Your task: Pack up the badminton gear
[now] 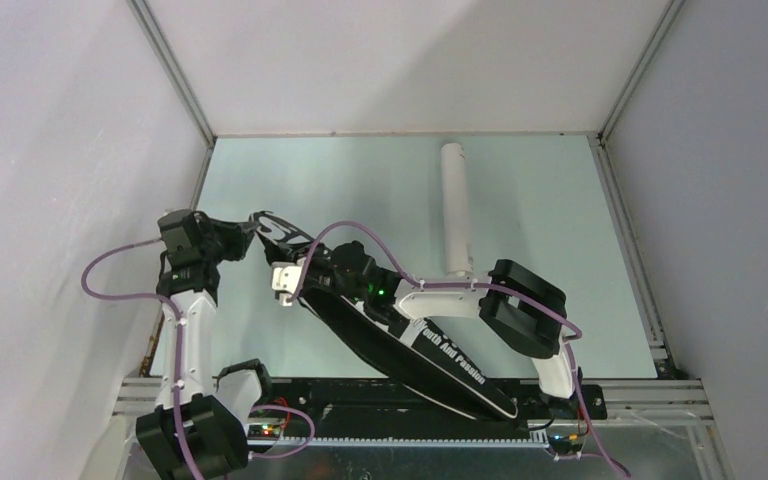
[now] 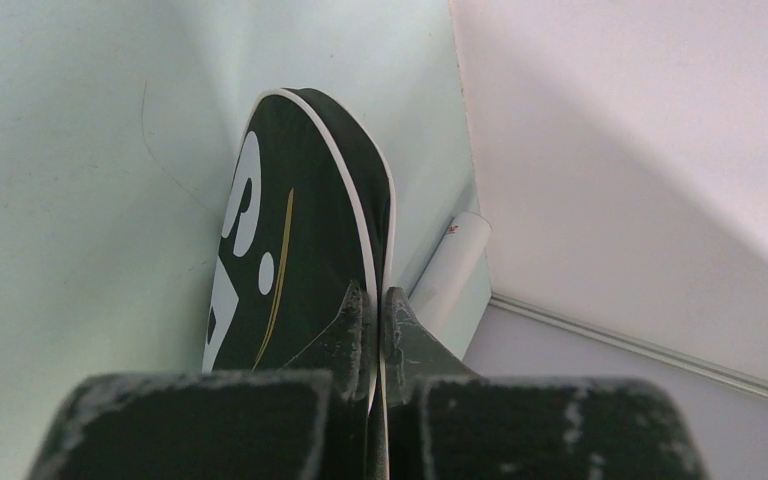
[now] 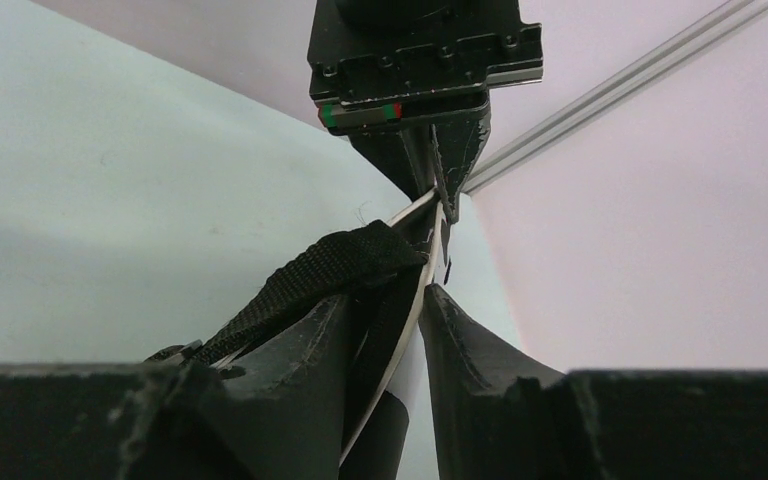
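The black racket-shaped bag (image 1: 440, 365) hangs slanted over the table, its wide end at the upper left. There my left gripper (image 1: 247, 238) is shut on the bag's white-piped rim (image 2: 380, 250); its fingertips (image 2: 358, 305) pinch the piping. My right gripper (image 1: 298, 278) sits just below it, closing on the same rim (image 3: 380, 350) beside a black webbing strap (image 3: 320, 270). The right wrist view also shows the left gripper (image 3: 435, 175) pinching the rim ahead. A long white tube (image 1: 455, 210) lies on the table to the right of the bag, apart from both grippers.
White walls (image 1: 60, 150) close in the pale green table (image 1: 560, 250) on three sides, with metal rails along the edges. The bag's narrow end reaches over the near black rail (image 1: 360, 395) between the arm bases. Purple cables loop over both arms.
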